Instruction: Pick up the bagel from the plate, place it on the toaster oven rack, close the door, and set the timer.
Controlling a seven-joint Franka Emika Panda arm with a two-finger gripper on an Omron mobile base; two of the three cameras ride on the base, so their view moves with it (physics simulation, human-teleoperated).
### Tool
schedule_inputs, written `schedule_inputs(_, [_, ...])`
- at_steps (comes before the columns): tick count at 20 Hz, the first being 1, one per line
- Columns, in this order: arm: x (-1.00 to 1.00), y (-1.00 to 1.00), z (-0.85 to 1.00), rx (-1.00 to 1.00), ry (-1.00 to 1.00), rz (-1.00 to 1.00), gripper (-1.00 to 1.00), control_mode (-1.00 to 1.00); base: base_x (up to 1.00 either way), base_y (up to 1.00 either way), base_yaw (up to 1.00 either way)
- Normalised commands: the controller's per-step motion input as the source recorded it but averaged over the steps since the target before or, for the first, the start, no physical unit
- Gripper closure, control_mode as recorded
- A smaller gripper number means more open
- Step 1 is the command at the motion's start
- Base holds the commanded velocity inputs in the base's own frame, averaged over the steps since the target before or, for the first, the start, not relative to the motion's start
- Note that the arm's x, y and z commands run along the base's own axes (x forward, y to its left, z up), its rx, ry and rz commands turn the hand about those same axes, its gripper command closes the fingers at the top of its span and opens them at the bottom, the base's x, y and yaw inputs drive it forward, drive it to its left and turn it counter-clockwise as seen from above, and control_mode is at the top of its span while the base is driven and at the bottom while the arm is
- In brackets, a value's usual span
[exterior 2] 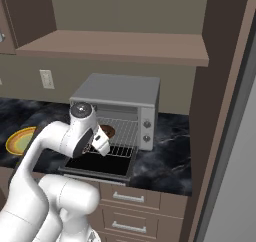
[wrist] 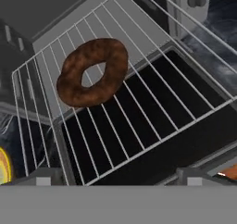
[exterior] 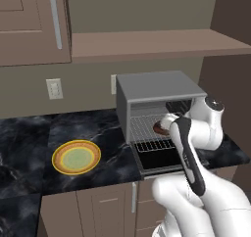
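Hand view looks down on the bagel (wrist: 92, 73), lying flat on the wire rack (wrist: 152, 102) with nothing touching it; the gripper (wrist: 115, 177) hangs above it, its two tips spread far apart and empty. Left base view shows the toaster oven (exterior: 157, 91) on the black marble counter (exterior: 29, 133), its door (exterior: 159, 161) folded down flat in front. The plate (exterior: 76, 157) sits bare on the counter, well to the left of the oven. A wall outlet (exterior: 54, 88) and a wooden shelf (exterior: 157, 44) are behind. The arm (exterior: 193, 153) bends over the lowered door, hand at the oven's mouth.
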Motion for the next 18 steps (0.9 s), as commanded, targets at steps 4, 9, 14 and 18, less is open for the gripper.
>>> schedule_inputs(4, [-0.39,0.0,0.26,-0.09,0.0,0.24,-1.0,-1.0,0.0,0.0,0.0])
schedule_inputs(9, [-0.22,0.0,0.15,-0.17,0.0,0.28,-1.0,-1.0,0.0,0.0,0.0])
schedule_inputs(14, [-0.04,0.0,0.0,-0.25,0.02,0.21,-1.0,-1.0,0.0,0.0,0.0])
schedule_inputs(18, [-0.36,0.0,-0.26,-0.07,0.0,0.04,-1.0,-1.0,0.0,0.0,0.0])
